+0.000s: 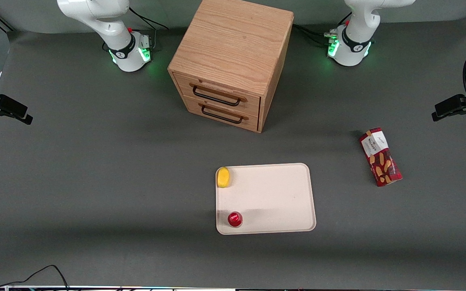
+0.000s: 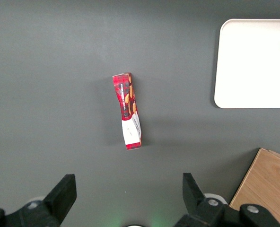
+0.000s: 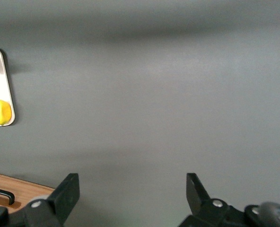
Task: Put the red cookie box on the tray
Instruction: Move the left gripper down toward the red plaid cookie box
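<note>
The red cookie box (image 1: 380,157) lies flat on the grey table toward the working arm's end, well apart from the tray (image 1: 273,198). Its white label end is the end farther from the front camera. The cream-white tray lies nearer the front camera than the cabinet. In the left wrist view the box (image 2: 128,111) lies on bare table and a corner of the tray (image 2: 253,61) shows. My left gripper (image 2: 128,189) hangs high above the table, open and empty, with the box ahead of its fingertips. The gripper is at the right edge of the front view.
A wooden two-drawer cabinet (image 1: 233,60) stands at the middle of the table, its corner in the left wrist view (image 2: 265,184). A yellow fruit-like object (image 1: 223,177) and a small round red object (image 1: 235,219) sit on the tray, along its edge toward the parked arm.
</note>
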Controlling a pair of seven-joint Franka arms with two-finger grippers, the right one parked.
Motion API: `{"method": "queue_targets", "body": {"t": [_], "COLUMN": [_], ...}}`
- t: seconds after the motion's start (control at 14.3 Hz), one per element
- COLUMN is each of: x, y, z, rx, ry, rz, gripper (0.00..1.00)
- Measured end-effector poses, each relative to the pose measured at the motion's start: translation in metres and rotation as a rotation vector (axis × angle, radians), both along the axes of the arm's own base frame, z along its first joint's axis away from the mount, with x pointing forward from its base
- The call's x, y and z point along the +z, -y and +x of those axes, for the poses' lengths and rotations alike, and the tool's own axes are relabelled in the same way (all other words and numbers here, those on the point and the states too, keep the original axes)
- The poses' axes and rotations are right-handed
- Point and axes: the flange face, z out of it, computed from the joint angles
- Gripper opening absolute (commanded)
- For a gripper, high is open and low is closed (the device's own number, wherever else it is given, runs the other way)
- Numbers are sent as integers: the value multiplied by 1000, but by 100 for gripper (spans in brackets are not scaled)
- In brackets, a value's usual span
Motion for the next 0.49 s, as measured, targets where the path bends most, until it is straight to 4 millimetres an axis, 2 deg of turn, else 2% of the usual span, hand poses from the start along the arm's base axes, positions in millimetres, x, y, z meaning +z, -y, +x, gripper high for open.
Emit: {"method": "queue_targets", "body": {"t": [0.49], "x": [-7], "y": [1], "z": [1], "rx": [-1], "ry": [-37], "rz": [0], "gripper": [100]}}
